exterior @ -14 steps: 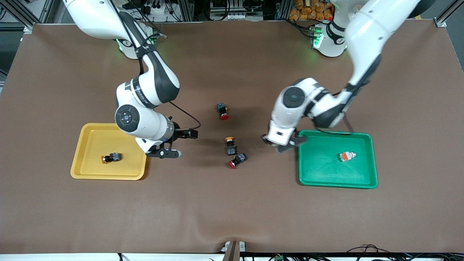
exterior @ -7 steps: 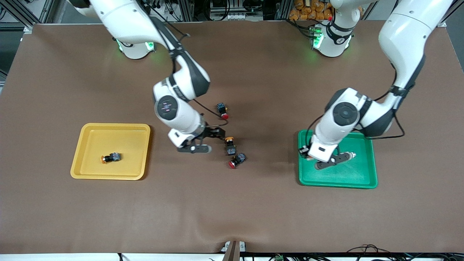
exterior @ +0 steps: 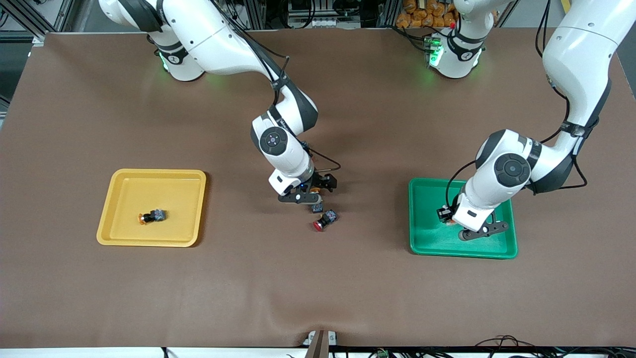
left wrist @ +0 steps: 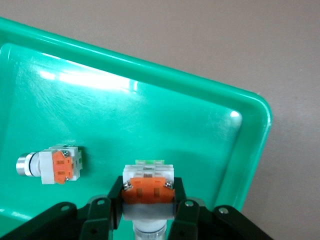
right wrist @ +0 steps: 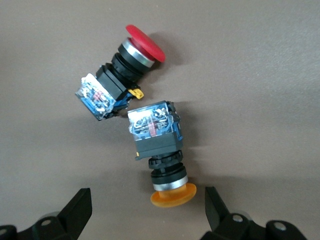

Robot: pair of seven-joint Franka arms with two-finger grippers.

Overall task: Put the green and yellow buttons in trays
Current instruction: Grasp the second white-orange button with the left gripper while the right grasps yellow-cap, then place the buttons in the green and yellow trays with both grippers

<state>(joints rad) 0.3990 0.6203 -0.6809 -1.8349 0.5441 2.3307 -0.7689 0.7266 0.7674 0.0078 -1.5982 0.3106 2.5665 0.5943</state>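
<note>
The right gripper (right wrist: 145,210) has open jaws flanking the yellow-capped button (right wrist: 160,150). A red-capped button (right wrist: 122,75) touches its back end. Bare mat lies outside both jaws.

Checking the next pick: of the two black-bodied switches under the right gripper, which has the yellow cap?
The yellow-capped switch lying between the open right gripper's fingers; the red-capped switch lies beside it.

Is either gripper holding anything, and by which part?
Left gripper holds a whitish-grey button by its body's sides, over the green tray. Right gripper holds nothing.
</note>
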